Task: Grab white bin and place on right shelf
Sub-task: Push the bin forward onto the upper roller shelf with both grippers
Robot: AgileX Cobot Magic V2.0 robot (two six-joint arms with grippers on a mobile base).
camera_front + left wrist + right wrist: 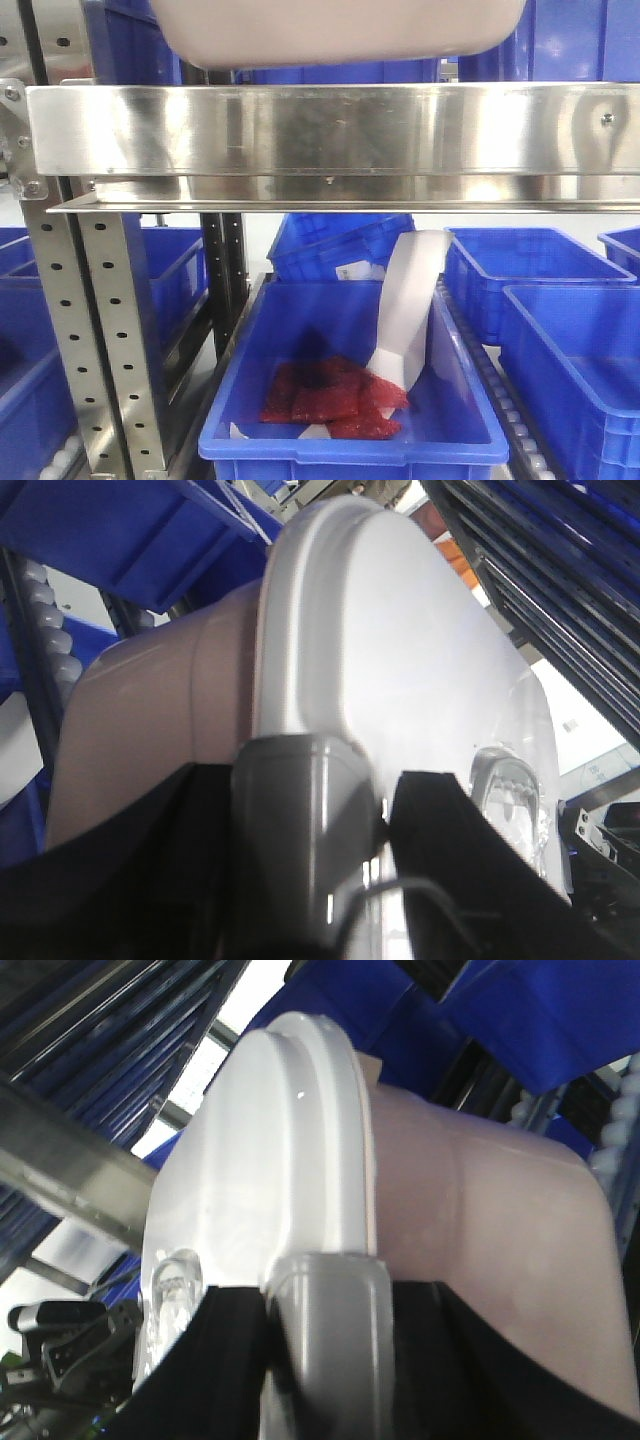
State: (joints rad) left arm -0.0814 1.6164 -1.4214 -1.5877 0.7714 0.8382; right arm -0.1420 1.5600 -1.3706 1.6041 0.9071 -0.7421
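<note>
The white bin [340,30] is up at the top of the front view, its rounded pinkish base above the broad steel rail of the right shelf [330,130]. Whether it already rests on the tier or hangs just over it cannot be told from here. It is carried by its 2 short ends. The left gripper [312,780] has its 2 black fingers set narrow on either side of the grey clip [300,840] that laps over the lid rim, and the right gripper [325,1290] pinches the matching grey clip [325,1360] at the other end the same way. Both look clamped onto the bin, not spread. The tub is wide and probably fairly light, though what is inside cannot be seen. Its walls look like thin plastic that may flex, and the glossy lid [400,660] looks slippery, so the clips and the stiff rim are the sensible places to hold. A hold on the clips alone could let the tub swing or tip if 1 arm leads the other, so I think both ends should go forward level and together. It should clear the rail before it is lowered. Below the shelf a blue bin [350,440] holds red packets [330,395], well apart from this work.
</note>
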